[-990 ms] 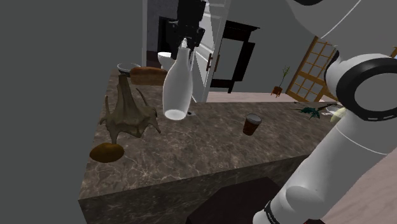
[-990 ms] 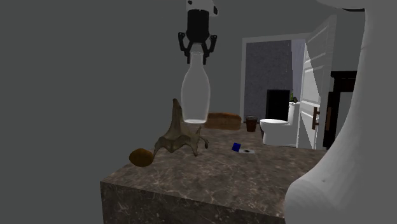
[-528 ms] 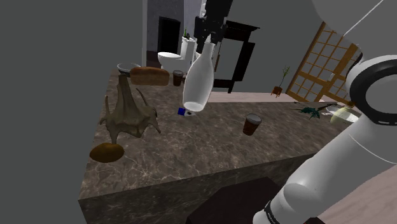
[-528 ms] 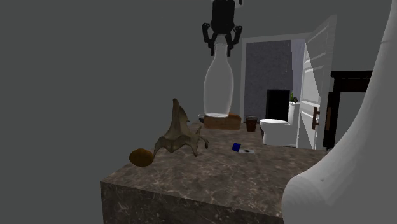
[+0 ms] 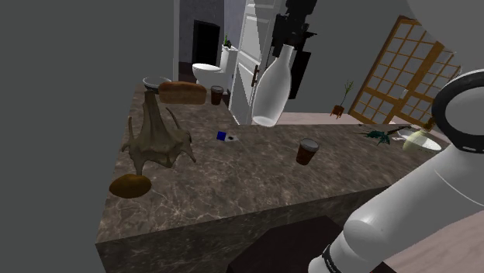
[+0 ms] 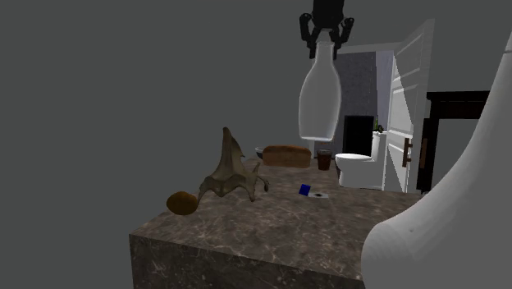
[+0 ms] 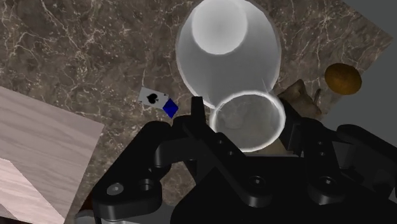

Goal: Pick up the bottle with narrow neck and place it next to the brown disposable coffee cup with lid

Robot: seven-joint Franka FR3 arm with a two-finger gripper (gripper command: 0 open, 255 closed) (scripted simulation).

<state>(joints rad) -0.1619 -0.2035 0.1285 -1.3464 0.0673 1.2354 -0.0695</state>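
Observation:
A clear, whitish bottle with a narrow neck (image 5: 273, 91) hangs tilted in the air above the marble counter (image 5: 233, 186). My gripper (image 5: 288, 45) is shut on its neck from above. In the second exterior view the bottle (image 6: 320, 97) dangles under the gripper (image 6: 326, 46), high over the counter's far part. The wrist view looks down the neck rim onto the bottle (image 7: 228, 54), clasped in the gripper (image 7: 248, 122). A brown cup with a lid (image 5: 307, 151) stands on the counter, below the bottle and to the shoulder view's right of it.
On the counter are a spiky driftwood-like sculpture (image 5: 155, 136), a brown round lump (image 5: 129, 185), a small blue cube (image 5: 222, 136) beside a playing card (image 7: 153, 97), a bread loaf (image 5: 182, 91), a second dark cup (image 5: 217, 95) and a bowl (image 5: 155, 81). A white door (image 5: 252, 62) stands behind.
The gripper has carried the bottle to the shoulder view's right and slightly higher, from above the sculpture's side past the blue cube toward the lidded cup. The grip is unchanged.

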